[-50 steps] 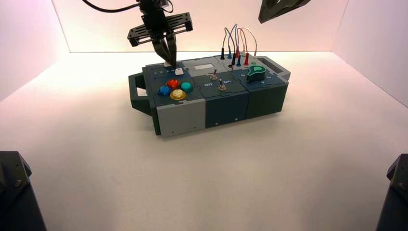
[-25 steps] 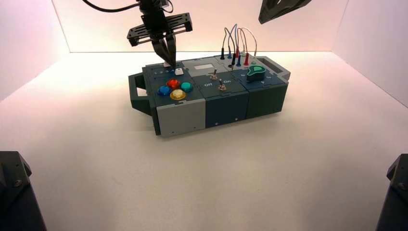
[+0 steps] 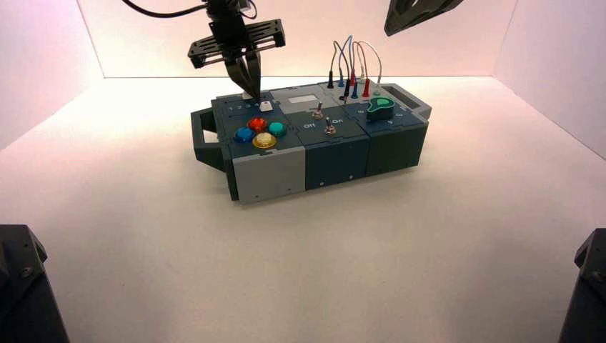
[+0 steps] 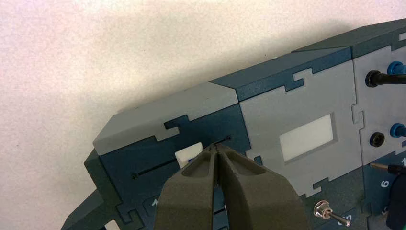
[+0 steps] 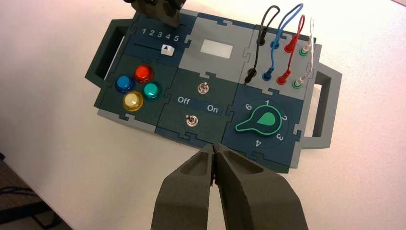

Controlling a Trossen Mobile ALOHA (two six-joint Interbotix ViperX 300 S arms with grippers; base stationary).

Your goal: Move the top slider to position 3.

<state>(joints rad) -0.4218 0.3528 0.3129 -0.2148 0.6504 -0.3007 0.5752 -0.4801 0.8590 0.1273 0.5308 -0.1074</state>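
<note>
The top slider's white knob [image 4: 188,154] sits in its dark slot track [image 4: 153,168] near the box's rear left edge. My left gripper [image 4: 216,148] is shut with nothing between the fingers, and its tips rest against the knob's side toward the grey window panel. From above, the left gripper [image 3: 250,88] points down at a slight tilt beside the knob [image 3: 249,95]. A row of numerals 1 to 5 is printed just in front of that slider, with the 3 [image 5: 160,34] in the middle. My right gripper [image 5: 214,147] is shut on nothing and hovers high above the box's front.
The second white slider knob [image 5: 166,50] lies one row nearer the front. Four coloured buttons [image 3: 259,131], two toggle switches [image 3: 323,118], a green knob [image 3: 380,107] and plugged wires [image 3: 352,71] fill the rest of the box. The box has a side handle [image 3: 203,136].
The left gripper has shifted only very slightly at the slider. The knob shows no clear movement, and the right arm is still.
</note>
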